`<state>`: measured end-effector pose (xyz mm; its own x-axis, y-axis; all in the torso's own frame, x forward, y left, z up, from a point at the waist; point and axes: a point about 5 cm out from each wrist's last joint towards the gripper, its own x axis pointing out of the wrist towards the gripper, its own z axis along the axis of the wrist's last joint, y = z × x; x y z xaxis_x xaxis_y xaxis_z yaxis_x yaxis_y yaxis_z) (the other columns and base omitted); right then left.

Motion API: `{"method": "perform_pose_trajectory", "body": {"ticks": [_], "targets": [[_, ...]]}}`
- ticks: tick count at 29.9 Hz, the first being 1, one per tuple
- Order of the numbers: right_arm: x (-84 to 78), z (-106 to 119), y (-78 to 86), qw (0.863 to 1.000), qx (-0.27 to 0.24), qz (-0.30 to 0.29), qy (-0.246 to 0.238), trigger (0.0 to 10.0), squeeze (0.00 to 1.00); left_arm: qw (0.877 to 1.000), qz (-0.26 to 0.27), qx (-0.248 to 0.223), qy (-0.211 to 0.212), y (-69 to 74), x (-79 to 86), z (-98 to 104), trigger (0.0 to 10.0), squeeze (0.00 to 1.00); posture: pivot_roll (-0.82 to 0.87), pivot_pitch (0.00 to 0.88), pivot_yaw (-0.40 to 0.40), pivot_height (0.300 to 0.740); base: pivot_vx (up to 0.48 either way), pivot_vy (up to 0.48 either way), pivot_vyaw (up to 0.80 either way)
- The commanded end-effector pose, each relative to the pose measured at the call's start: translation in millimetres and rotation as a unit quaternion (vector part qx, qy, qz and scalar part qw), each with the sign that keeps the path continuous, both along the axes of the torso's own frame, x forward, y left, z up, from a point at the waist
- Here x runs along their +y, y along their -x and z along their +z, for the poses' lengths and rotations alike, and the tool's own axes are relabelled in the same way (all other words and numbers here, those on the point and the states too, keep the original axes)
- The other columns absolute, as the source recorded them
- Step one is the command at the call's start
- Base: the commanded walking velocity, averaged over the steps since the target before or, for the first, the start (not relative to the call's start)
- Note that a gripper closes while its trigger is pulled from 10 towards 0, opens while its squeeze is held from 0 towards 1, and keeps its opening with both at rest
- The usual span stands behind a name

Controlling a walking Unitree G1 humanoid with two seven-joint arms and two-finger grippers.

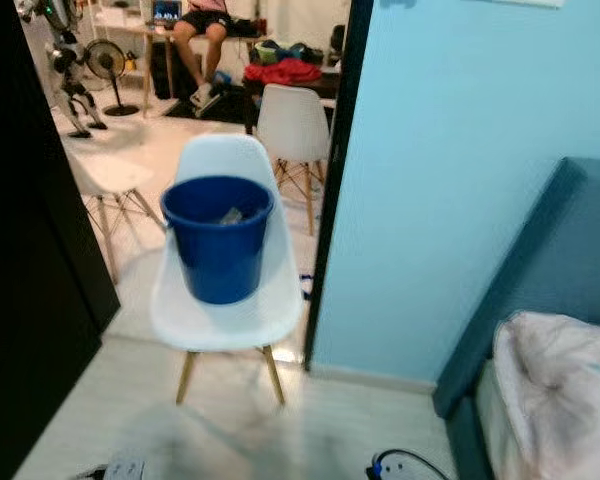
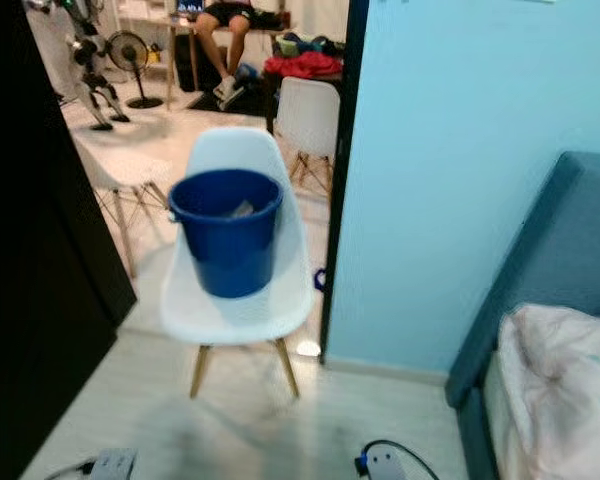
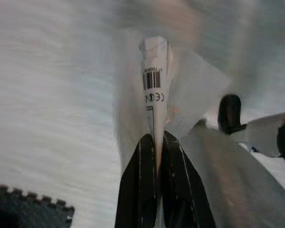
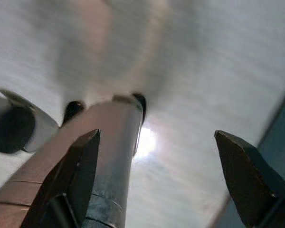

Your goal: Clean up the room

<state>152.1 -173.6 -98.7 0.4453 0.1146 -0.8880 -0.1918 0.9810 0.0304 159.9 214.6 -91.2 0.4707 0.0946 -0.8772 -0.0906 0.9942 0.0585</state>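
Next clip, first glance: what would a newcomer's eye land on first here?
The blue bucket standing on the seat of a white chair in the doorway, with a scrap lying inside it. Beside it rises the light blue wall, with a bed's pale blanket at the right. In the left wrist view, the left gripper is shut on a crumpled white wrapper bearing a barcode.

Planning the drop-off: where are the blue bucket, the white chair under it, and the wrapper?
blue bucket (image 1: 218,255), left eye view, front wall
white chair (image 1: 225,318), left eye view, seat's front
wrapper (image 3: 154,83), left wrist view, barcode
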Motion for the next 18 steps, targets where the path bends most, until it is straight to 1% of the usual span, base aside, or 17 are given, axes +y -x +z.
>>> {"method": "perform_pose_trajectory", "body": {"ticks": [1,2,3,4,5,6,7,8,9,10,11,13,14,15,16,17,18], "targets": [[3.4,0.0,-2.2,1.0,0.005,-0.006,0.007,10.0,0.0,1.0,0.019,-0.019,-0.003,-8.9,8.6,5.6,10.0,0.0,-0.02,0.0,-0.044,0.735,0.371,0.0,0.0],[3.3,0.6,-4.0,1.0,0.005,-0.007,0.01,10.0,0.0,0.998,0.043,-0.045,0.005,-22.2,11.4,12.4,10.0,0.0,-0.02,0.0,-0.048,0.735,0.375,0.0,0.0],[3.3,0.6,-4.0,1.0,0.005,-0.007,0.01,10.0,0.0,0.998,0.043,-0.045,0.005,-22.2,11.4,12.4,10.0,0.0,-0.02,0.0,-0.048,0.735,0.375,0.0,0.0],[2.9,1.1,-5.3,1.0,0.005,-0.006,0.011,10.0,0.0,0.995,0.069,-0.074,0.011,-36.9,14.9,20.8,10.0,0.0,-0.02,0.0,-0.049,0.735,0.371,0.0,0.0],[1.5,1.5,-6.0,1.0,0.006,-0.005,0.012,10.0,0.0,0.99,0.086,-0.109,0.007,-54.5,20.1,32.3,10.0,0.0,-0.02,0.0,-0.052,0.735,0.371,0.0,0.0],[1.5,1.5,-6.0,1.0,0.006,-0.005,0.012,10.0,0.0,0.99,0.086,-0.109,0.007,-54.5,20.1,32.3,10.0,0.0,-0.02,0.0,-0.052,0.735,0.371,0.0,0.0],[0.6,1.7,-6.3,1.0,0.006,-0.004,0.013,10.0,0.0,0.987,0.095,-0.13,0.003,-64.9,23.4,39.9,10.0,0.0,-0.02,0.0,-0.052,0.735,0.368,0.0,0.0],[-1.9,1.8,-6.0,1.0,0.006,-0.004,0.013,10.0,0.0,0.981,0.105,-0.161,-0.022,-80.1,31.8,53.1,10.0,0.0,-0.02,0.0,-0.055,0.735,0.379,0.0,0.0],[-1.9,1.8,-6.0,1.0,0.006,-0.004,0.013,10.0,0.0,0.981,0.105,-0.161,-0.022,-80.1,31.8,53.1,10.0,0.0,-0.02,0.0,-0.055,0.735,0.379,0.0,0.0],[-9.7,2.1,-4.3,1.0,0.006,-0.006,0.017,10.0,0.0,0.962,0.115,-0.239,-0.06,-114.5,46.0,87.9,10.0,0.0,-0.02,0.0,-0.056,0.735,0.379,0.0,0.0],[-14.1,2.4,-3.4,1.0,0.006,-0.009,0.02,10.0,0.0,0.949,0.115,-0.287,-0.066,-132.5,49.5,108.7,10.0,0.0,-0.02,0.0,-0.056,0.735,0.382,0.0,0.0],[-14.1,2.4,-3.4,1.0,0.006,-0.009,0.02,10.0,0.0,0.949,0.115,-0.287,-0.066,-132.5,49.5,108.7,10.0,0.0,-0.02,0.0,-0.056,0.735,0.382,0.0,0.0],[-23.2,2.8,-1.4,0.999,0.008,-0.016,0.028,10.0,0.0,0.913,0.086,-0.398,-0.012,-168.1,38.4,152.9,10.0,0.0,-0.02,0.0,-0.057,0.735,0.398,0.0,-0.79],[-26.1,2.8,-0.4,0.999,0.008,-0.022,0.03,10.0,0.0,0.896,0.061,-0.44,0.019,-179.6,29.4,169.8,10.0,0.0,-0.02,0.0,-0.057,0.735,0.398,0.0,-0.79],[-26.1,2.8,-0.4,0.999,0.008,-0.022,0.03,10.0,0.0,0.896,0.061,-0.44,0.019,-179.6,29.4,169.8,10.0,0.0,-0.02,0.0,-0.057,0.735,0.398,0.0,-0.79],[-28.6,2.7,0.8,0.999,0.009,-0.026,0.032,10.0,0.0,0.879,0.028,-0.474,0.041,-188.6,19.1,184.9,10.0,0.0,-0.02,0.0,-0.056,0.735,0.382,0.0,-0.79],[-31.8,1.8,4.8,0.999,0.012,-0.027,0.035,10.0,0.0,0.863,-0.01,-0.502,0.052,-195.7,7.5,198.6,10.0,0.0,-0.02,0.0,-0.054,0.735,0.375,0.0,-0.79]]}}
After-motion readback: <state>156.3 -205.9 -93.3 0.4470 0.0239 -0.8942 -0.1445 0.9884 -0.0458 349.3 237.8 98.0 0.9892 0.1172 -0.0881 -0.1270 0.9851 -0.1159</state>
